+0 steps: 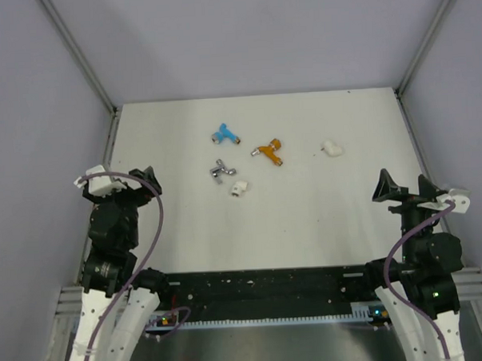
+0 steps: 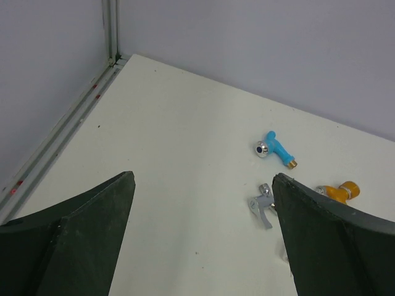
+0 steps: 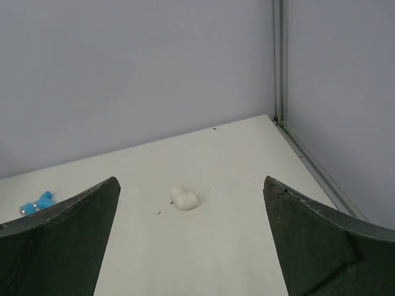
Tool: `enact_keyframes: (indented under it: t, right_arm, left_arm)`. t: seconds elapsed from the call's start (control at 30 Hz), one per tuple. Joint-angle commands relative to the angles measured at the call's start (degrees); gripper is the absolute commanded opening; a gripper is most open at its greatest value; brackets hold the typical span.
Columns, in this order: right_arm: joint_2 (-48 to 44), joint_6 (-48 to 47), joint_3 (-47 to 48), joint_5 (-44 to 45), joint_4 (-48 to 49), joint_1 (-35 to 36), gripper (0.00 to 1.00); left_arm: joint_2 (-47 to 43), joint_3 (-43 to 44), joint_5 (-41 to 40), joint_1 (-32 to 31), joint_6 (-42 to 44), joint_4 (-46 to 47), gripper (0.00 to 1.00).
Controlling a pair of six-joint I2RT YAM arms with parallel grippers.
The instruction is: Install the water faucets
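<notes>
Three faucets lie on the white table (image 1: pixel 307 217). The blue faucet (image 1: pixel 225 135) is farthest back; it also shows in the left wrist view (image 2: pixel 275 148) and at the left edge of the right wrist view (image 3: pixel 36 203). The orange faucet (image 1: pixel 269 153) lies to its right (image 2: pixel 337 192). The silver faucet (image 1: pixel 218 170) lies nearer (image 2: pixel 263 205). My left gripper (image 1: pixel 129 181) is open and empty at the near left, apart from them (image 2: pixel 200 237). My right gripper (image 1: pixel 405 191) is open and empty at the near right (image 3: pixel 191 240).
A white elbow fitting (image 1: pixel 240 187) lies just right of the silver faucet. A second white elbow fitting (image 1: pixel 332 148) lies at the back right (image 3: pixel 184 198). Grey walls with metal corner rails enclose the table on three sides.
</notes>
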Motion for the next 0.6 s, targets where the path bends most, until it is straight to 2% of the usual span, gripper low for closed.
enact_keyframes:
  t: [0.0, 0.1, 0.2, 0.33, 0.4, 0.57]
  right_arm:
    - [-0.25, -0.19, 1.02, 0.58, 1.49, 0.24, 0.99]
    - [0.1, 0.07, 1.45, -1.44, 0.88, 0.24, 0.99]
    - [0.02, -0.01, 1.37, -3.11, 1.14, 0.24, 0.99]
    - [0.37, 0.25, 1.28, -3.9, 1.14, 0.33, 0.99]
    - [0.28, 0.6, 1.28, -3.91, 0.87, 0.24, 0.99]
    - [-0.25, 1.56, 1.81, -4.87, -0.27, 0.33, 0.99]
  left_arm:
    - [2.96, 1.5, 2.65, 0.27, 1.07, 1.87, 0.99]
    - [5.24, 2.03, 4.06, 0.36, 0.8, 2.66, 0.99]
    - [10.77, 4.57, 9.49, 0.54, 0.11, 1.44, 0.99]
    - [23.32, 12.2, 19.42, 0.62, -2.53, -6.81, 0.99]
    - [29.92, 16.78, 21.81, 0.62, -3.76, -10.15, 0.99]
    - [45.03, 21.36, 26.47, 0.62, -5.87, -8.51, 0.98]
